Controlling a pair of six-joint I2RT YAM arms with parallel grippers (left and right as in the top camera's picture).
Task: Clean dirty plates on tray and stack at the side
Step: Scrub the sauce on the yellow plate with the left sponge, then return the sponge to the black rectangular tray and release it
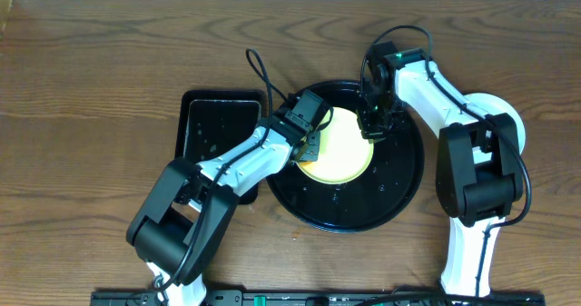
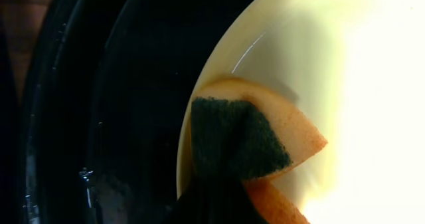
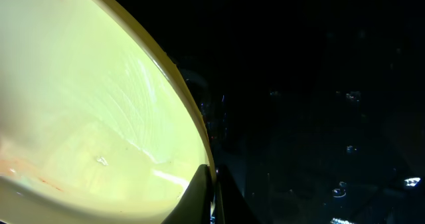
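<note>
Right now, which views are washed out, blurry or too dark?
Left wrist view: the yellow plate is blown out to white on its right side, and the sponge is soft, out of focus. Right wrist view: plate evenly lit, but the black tray is almost featureless dark with tiny glints. Overhead view: sharp and evenly lit, small reflections on the tray.

The wooden table (image 1: 91,52) carries 2 trays: round black tray (image 1: 392,193), rectangular black tray (image 1: 214,121).

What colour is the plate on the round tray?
The plate is pale yellow, clearest in the right wrist view.
</note>
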